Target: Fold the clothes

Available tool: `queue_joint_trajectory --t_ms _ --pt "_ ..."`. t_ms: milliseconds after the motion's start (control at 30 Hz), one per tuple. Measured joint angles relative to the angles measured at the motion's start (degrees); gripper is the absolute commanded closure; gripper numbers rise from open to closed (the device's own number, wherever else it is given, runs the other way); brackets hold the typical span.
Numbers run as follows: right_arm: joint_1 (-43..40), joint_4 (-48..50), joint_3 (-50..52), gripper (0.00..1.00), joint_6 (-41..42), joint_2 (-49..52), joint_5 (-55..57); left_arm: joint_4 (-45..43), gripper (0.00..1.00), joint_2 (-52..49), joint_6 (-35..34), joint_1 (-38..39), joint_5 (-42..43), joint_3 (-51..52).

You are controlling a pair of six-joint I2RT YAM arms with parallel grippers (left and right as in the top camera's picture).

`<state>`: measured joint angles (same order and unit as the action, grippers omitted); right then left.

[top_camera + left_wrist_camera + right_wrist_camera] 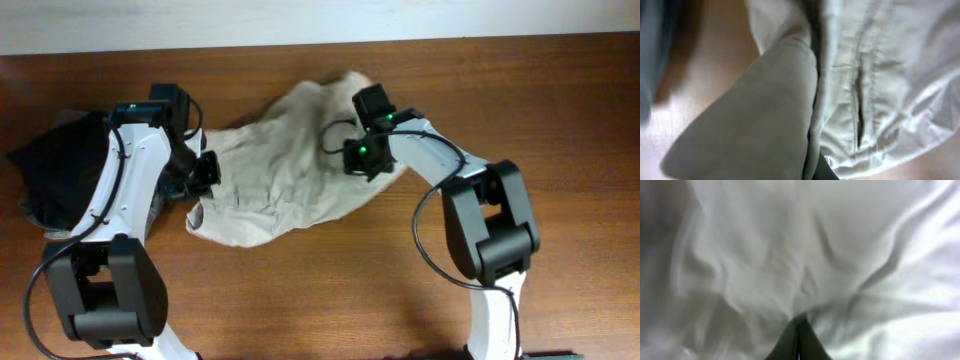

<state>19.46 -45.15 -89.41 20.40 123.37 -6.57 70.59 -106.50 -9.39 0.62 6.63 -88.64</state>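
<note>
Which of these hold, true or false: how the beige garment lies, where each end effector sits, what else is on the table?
1. The beige garment is neatly folded. False: it lies crumpled and bunched.
2. A dark garment lies at the left of the table. True.
3. The right end effector is over bare wood. False: it is on the beige garment.
4. The left end effector is at the beige garment's left edge. True.
</note>
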Motion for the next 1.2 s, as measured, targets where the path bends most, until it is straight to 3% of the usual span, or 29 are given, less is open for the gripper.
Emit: queue_joint_trajectory --t_ms 300,633,1000,1200 --pt "0.09 -14.23 0.81 0.96 4.42 -12.61 12.13 -9.27 0.99 0.0 5.99 0.22 0.46 0.04" --pt "0.07 -11.93 0.81 0.96 5.09 -15.43 13.22 -15.34 1.0 0.0 9.97 0.55 6.8 -0.98" --pt "-5.46 -11.13 0.81 0.96 4.66 -15.93 13.2 -15.21 0.99 0.0 -2.8 3.17 13.46 -6.99" --pt "-11.89 -0.22 0.76 0.96 -2.19 -17.77 7.56 -15.54 1.0 0.0 -5.9 3.17 14.4 -9.68"
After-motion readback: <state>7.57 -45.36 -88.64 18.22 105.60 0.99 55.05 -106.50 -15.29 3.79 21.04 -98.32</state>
